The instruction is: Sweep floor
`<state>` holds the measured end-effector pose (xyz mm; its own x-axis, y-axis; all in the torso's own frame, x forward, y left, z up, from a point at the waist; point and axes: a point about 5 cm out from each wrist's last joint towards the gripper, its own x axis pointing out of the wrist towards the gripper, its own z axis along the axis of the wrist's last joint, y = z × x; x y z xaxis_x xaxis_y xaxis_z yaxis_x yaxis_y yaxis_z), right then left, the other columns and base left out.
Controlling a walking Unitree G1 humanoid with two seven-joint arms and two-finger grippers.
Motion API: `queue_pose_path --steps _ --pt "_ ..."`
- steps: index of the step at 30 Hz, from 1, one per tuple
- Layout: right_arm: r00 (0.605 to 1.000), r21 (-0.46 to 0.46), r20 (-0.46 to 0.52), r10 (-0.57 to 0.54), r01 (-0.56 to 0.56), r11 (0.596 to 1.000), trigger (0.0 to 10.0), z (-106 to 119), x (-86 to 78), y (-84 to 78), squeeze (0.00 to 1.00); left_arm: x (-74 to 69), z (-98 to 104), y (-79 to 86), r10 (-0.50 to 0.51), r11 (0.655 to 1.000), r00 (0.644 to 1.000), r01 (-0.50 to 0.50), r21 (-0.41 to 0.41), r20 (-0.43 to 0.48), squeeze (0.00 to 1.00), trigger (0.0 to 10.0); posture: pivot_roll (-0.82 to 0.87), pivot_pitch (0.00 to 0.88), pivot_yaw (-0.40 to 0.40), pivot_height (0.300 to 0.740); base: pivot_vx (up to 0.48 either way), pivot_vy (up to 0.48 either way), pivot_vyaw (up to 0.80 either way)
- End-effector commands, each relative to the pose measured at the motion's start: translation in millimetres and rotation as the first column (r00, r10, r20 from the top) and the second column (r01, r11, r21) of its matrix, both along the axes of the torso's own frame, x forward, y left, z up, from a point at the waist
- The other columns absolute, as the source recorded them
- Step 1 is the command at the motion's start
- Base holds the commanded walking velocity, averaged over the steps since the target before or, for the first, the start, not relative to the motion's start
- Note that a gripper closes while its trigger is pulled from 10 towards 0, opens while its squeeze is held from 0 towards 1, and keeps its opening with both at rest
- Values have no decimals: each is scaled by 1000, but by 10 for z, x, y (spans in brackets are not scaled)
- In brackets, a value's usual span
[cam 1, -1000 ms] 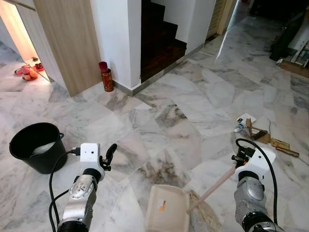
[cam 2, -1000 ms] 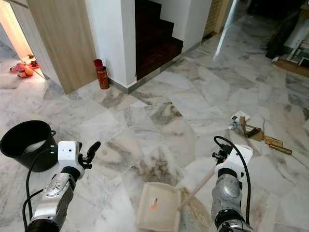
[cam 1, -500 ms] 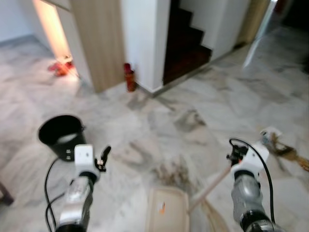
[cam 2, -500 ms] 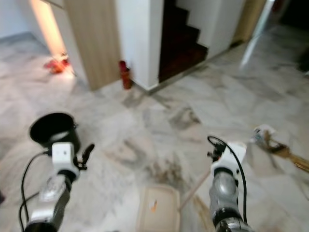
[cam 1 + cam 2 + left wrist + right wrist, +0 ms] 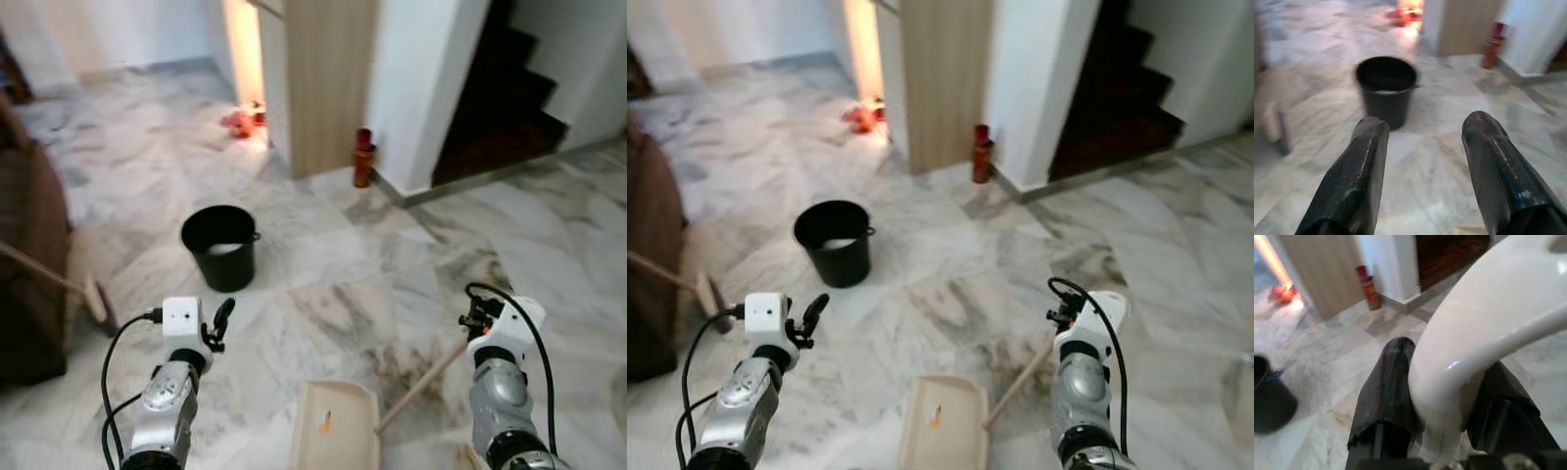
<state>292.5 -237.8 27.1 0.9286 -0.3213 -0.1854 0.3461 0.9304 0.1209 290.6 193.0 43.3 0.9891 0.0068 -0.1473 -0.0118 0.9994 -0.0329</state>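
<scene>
Rotation of the head camera toward the robot's left was the main change across the last second: the stairs slid from top centre to the upper right corner, the litter at the right edge left the frame, and a brown piece of furniture point(image 5: 29, 264) with a broom point(image 5: 93, 299) beside it came into the left edge. The floor point(image 5: 323, 264) objects themselves had not moved; the whole picture had shifted. The black bucket point(image 5: 220, 247) went from the lower left edge to left of centre and sat well apart from both arms. As a judgement, the robot was turning toward the broom, so the sweeping stage looked still to be done. The dustpan point(image 5: 333, 436) stayed at bottom centre throughout, with a small orange scrap point(image 5: 324, 423) lying in its tray and its wooden handle point(image 5: 421, 384) rising toward the upper right. The right gripper point(image 5: 1444, 396) remained clamped on the white loop grip point(image 5: 1484, 333) at the handle's top, a finger pressed to each side of it. The left gripper point(image 5: 1422, 161) kept its raised, forward pose at lower left, fingers point(image 5: 1359, 166) spread apart and holding nothing, aimed roughly at the bucket. A red can point(image 5: 363, 157) stood against the white wall corner point(image 5: 421, 88) in the upper centre.
</scene>
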Motion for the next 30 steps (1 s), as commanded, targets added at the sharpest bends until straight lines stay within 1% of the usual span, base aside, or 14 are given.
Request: queue_pose_path --steps 1,9,11,15,20,25,30 --pt "1000 5 24 13 -13 1000 10000 53 55 39 0 -15 -27 63 30 999 1000 -30 -12 -8 0 10000 38 0 -74 740 0 0 788" --pt "1000 11 8 17 -17 1000 10000 31 47 42 0 -6 -41 59 50 998 999 -50 -36 -3 0 10000 39 1 -78 740 0 0 766" --pt "1000 20 4 18 -18 1000 10000 24 48 52 0 -4 -40 56 48 998 999 -48 -35 0 0 10000 39 1 -78 740 0 0 425" --pt "999 31 -18 27 -27 999 10000 -8 43 75 0 -3 -49 67 55 998 998 -55 -36 0 0 10000 44 9 -81 740 0 0 0" --pt "999 15 -21 44 -43 999 10000 -5 46 83 0 -11 -75 90 65 997 998 -65 -35 -11 0 10000 42 13 -80 740 0 0 0" --pt "998 9 -17 56 -56 998 10000 -2 50 103 0 -14 -90 95 69 997 997 -69 -32 -16 0 10000 43 18 -80 740 0 0 715" --pt "998 22 -22 60 -59 998 10000 -9 53 111 0 -9 -88 97 73 997 997 -73 -31 -13 0 10000 43 23 -81 740 0 0 660"
